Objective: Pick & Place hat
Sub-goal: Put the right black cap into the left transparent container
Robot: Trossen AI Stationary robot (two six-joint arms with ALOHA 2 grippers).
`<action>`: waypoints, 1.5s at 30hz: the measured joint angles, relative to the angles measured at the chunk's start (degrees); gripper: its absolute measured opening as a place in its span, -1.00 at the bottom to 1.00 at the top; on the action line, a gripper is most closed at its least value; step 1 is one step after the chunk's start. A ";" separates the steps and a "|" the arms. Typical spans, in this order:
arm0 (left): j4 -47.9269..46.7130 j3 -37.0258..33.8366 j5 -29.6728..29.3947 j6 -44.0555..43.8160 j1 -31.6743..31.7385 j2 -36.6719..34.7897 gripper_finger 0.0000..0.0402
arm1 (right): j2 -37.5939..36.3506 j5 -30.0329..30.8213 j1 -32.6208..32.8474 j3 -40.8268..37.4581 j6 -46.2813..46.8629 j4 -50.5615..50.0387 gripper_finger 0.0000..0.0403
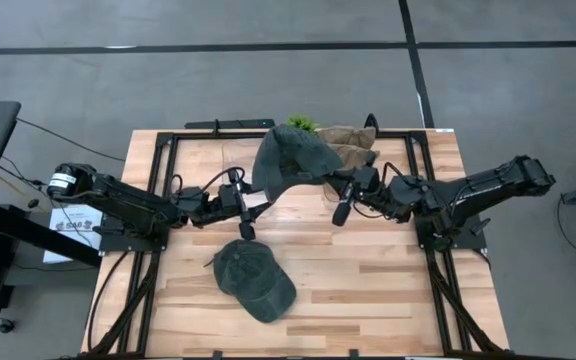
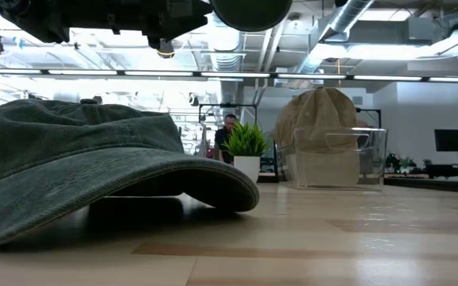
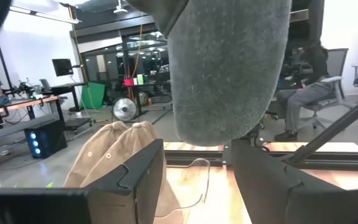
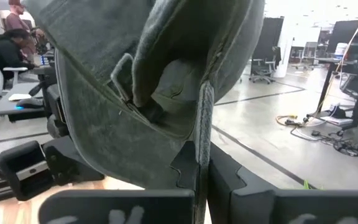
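A dark green cap (image 1: 290, 158) is up in the air between my two arms, near the table's far edge. My right gripper (image 1: 342, 192) (image 4: 197, 177) is shut on it from the right. My left gripper (image 1: 249, 204) (image 3: 194, 158) is open just left of the cap. In the left wrist view the cap's brim (image 3: 229, 68) hangs ahead of the gap between my fingers and does not touch them. A second dark green cap (image 1: 255, 280) (image 2: 94, 171) rests on the table by its brim and rim, nearer the near edge. My right gripper pinches a thin strap-like edge (image 4: 202, 124) at the lifted cap's back opening, beside the metal buckle (image 4: 123, 74), between its two fingers. The fingers come level from the table's right side. The cap is lifted clear of the table, its crown reaching out beyond the fingers.
A clear container (image 2: 340, 159) holding tan caps (image 1: 351, 145) (image 3: 114, 149) stands at the far edge. A small green plant (image 1: 303, 123) (image 2: 246, 143) in a white pot stands beside it. Black frame rails (image 1: 158, 160) run along the table's sides. People sit in the room beyond.
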 joint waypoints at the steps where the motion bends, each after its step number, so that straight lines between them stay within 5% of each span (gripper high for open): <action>1: -0.08 0.00 0.00 0.00 0.18 0.00 -0.07 | 0.14 0.03 -0.03 0.00 -0.05 0.25 -1.00; 45: 2.96 0.07 -1.32 -0.22 4.11 -0.04 -0.11 | 5.02 -3.37 -1.50 -0.09 2.05 2.87 -0.99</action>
